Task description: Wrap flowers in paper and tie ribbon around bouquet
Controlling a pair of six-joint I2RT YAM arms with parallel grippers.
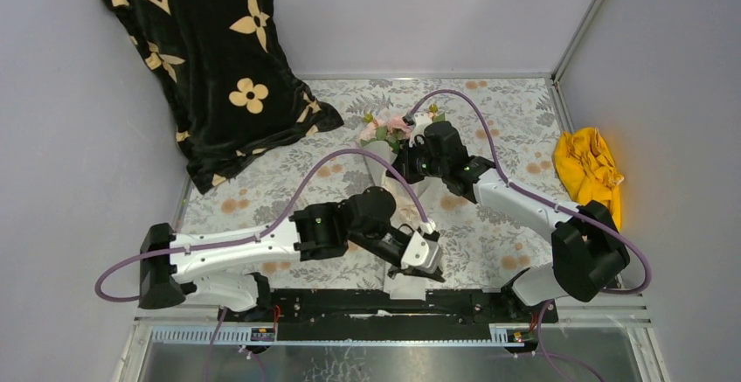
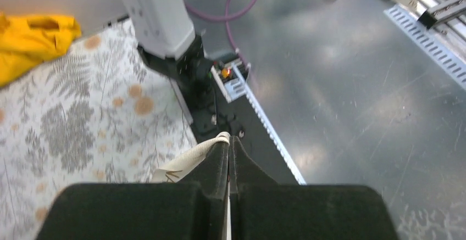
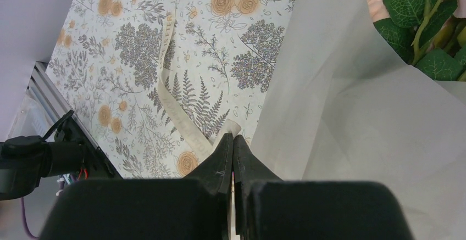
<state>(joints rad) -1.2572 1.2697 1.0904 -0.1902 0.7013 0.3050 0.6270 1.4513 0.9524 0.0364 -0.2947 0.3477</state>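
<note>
The flowers (image 1: 389,127), pink roses with green leaves, lie at the table's middle back, wrapped in the white paper (image 1: 377,169). In the right wrist view the paper (image 3: 351,113) fills the right side, with leaves of the flowers (image 3: 423,26) at the top right. The cream ribbon (image 3: 171,94) runs across the tablecloth and into my right gripper (image 3: 232,137), which is shut on its end beside the paper's edge. My left gripper (image 2: 229,139) is shut on another part of the ribbon (image 2: 187,160), high over the table's near edge (image 1: 409,270). My right gripper (image 1: 405,166) is just below the flowers.
A black cloth (image 1: 210,50) with cream flower shapes hangs at the back left. A yellow cloth (image 1: 590,168) lies by the right wall and also shows in the left wrist view (image 2: 33,39). The right arm's base (image 2: 159,15) stands near the metal front rail (image 1: 384,308).
</note>
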